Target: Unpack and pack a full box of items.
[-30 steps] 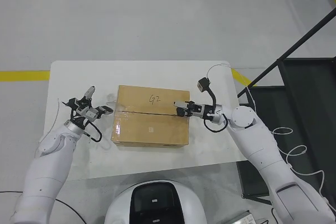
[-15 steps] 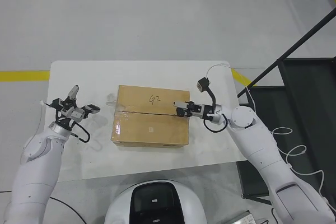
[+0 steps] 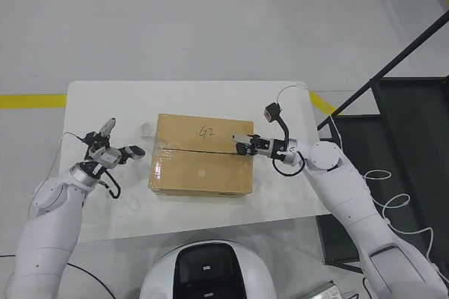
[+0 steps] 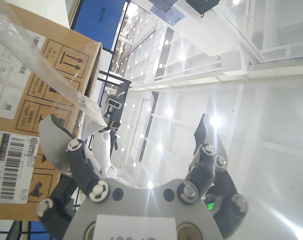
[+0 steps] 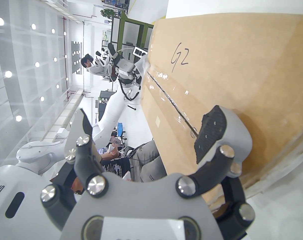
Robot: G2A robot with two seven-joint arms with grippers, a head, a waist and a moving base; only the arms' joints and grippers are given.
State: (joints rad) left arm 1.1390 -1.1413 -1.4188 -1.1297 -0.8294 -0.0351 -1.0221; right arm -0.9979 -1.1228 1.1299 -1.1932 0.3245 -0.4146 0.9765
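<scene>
A brown cardboard box (image 3: pixel 202 153) marked "G2" lies shut in the middle of the white table (image 3: pixel 284 105). Its top seam (image 3: pixel 202 152) is covered with clear tape. My left gripper (image 3: pixel 125 137) hangs open just left of the box. A peeled strip of clear tape (image 4: pixel 54 76) sticks out from the box's (image 4: pixel 41 63) left end, free of the left gripper's fingers. My right gripper (image 3: pixel 236 143) is open over the box's right end at the seam. In the right wrist view, one pad (image 5: pixel 211 131) of the right gripper (image 5: pixel 149 128) lies against the box top (image 5: pixel 228 63).
A dark metal rack (image 3: pixel 404 112) stands close beside the table's right edge. A yellow floor line (image 3: pixel 22 101) runs behind the table's left side. Bare table surface lies in front of and behind the box.
My left gripper pulled away to the left of the box, then came back partway toward it, the tape strip staying at the box. The right arm has stayed still.
</scene>
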